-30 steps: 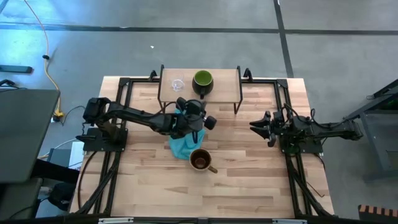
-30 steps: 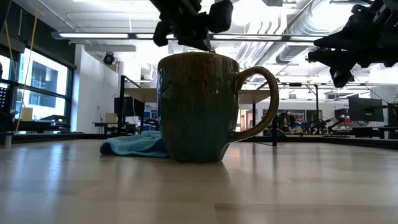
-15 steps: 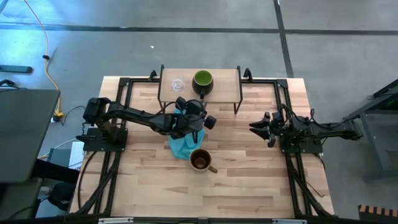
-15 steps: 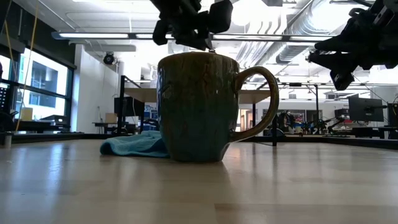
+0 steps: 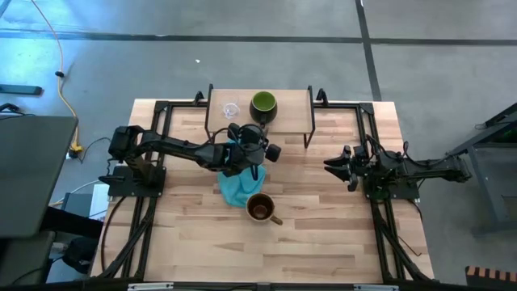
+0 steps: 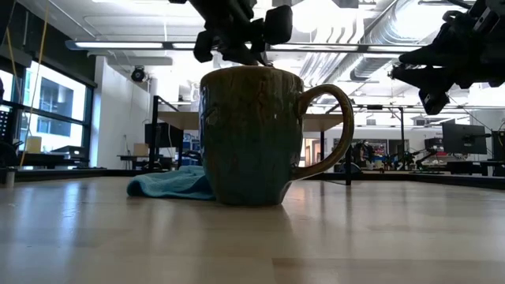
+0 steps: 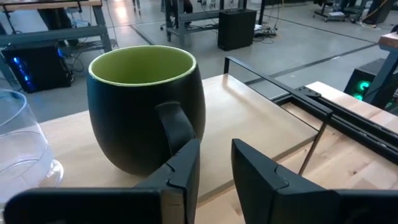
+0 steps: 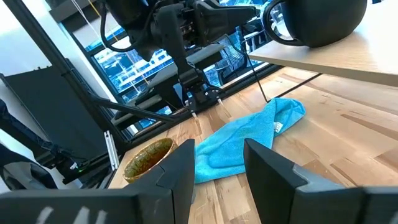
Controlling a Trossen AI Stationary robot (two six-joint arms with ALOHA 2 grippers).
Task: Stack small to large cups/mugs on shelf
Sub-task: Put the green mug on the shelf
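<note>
The shelf (image 5: 284, 115) stands at the table's far edge. On it stand the tiny clear glass cup (image 5: 232, 109) and, to its right, the dark mug with green inside (image 5: 263, 103); both also show in the left wrist view, the cup (image 7: 22, 146) and the mug (image 7: 137, 102). The olive-tan mug (image 5: 259, 208) stands upright on the tabletop, and looms large in the low view (image 6: 248, 134). My left gripper (image 7: 214, 149) is open and empty, raised at shelf height just in front of the dark mug's handle (image 7: 177, 127). My right gripper (image 5: 335, 166) is open and empty at the right.
A teal-blue cloth (image 5: 236, 187) lies crumpled on the table between the shelf and the olive-tan mug, under my left arm. Black frame rails (image 5: 161, 113) run along the table's left, right and far sides. Bare wood (image 5: 266, 250) lies toward the near edge.
My left gripper has moved a little toward the shelf at the far edge. The mugs, glass cup and cloth have stayed where they were.
</note>
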